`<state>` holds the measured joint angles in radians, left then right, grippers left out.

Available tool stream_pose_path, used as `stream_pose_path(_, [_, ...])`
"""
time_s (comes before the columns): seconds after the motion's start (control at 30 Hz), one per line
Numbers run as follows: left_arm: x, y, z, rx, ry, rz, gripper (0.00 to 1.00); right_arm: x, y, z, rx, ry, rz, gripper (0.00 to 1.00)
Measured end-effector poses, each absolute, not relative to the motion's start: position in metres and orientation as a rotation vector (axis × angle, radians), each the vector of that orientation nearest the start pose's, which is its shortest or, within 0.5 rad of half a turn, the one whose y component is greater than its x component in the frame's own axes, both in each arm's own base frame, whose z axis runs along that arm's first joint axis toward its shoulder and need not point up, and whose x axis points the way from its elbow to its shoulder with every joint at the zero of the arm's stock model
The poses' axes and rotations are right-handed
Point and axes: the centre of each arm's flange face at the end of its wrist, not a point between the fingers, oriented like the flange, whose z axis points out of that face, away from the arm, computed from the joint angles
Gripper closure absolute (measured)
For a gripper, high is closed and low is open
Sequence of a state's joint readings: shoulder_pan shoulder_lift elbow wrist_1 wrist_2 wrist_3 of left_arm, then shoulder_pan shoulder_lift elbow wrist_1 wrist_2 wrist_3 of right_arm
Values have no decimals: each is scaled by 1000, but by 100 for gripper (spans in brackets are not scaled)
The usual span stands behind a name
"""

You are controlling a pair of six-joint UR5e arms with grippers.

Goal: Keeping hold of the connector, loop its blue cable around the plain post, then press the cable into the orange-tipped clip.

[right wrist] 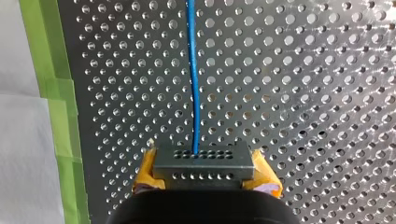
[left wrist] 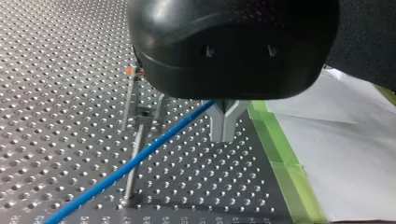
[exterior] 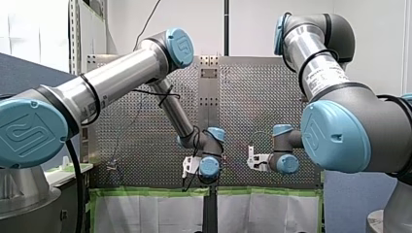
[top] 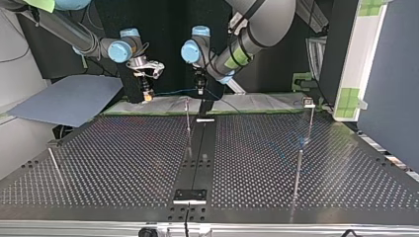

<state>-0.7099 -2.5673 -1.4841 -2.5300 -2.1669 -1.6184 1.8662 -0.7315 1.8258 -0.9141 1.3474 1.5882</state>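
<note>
1 post point(left wrist: 138, 135) crosses blue cable point(left wrist: 93, 186); grn tape point(right wrist: 60, 116) nr connector point(right wrist: 203, 163).

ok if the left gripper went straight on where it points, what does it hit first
Probably the bare perforated table just ahead of the left gripper, beside the green tape; the blue cable it grips runs off sideways. Depth is unclear.

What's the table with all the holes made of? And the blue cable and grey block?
The table: likely metal; shiny grey, glinting around the holes. The blue cable: probably plastic-coated; smooth, gently curved. The connector: dull grey block with rows of holes; metal or plastic, hard to tell.
</note>
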Motion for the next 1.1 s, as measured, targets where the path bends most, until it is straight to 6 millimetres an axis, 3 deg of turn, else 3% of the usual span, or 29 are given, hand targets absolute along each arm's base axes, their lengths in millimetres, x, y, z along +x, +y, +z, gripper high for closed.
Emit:
stream_pose_path(0.2, [446,-482,-38,180,1804,11,100,315,-505,-21,1720,-1060,1497,100])
stream_pose_path(0.5, [453,-480,-35,156,1805,10,100,315,-503,-45,1742,-1068,1491,100])
stream_pose_path(1.1, [462,-477,-25,138,1830,62,100,319,-527,-35,1737,-1053,1488,100])
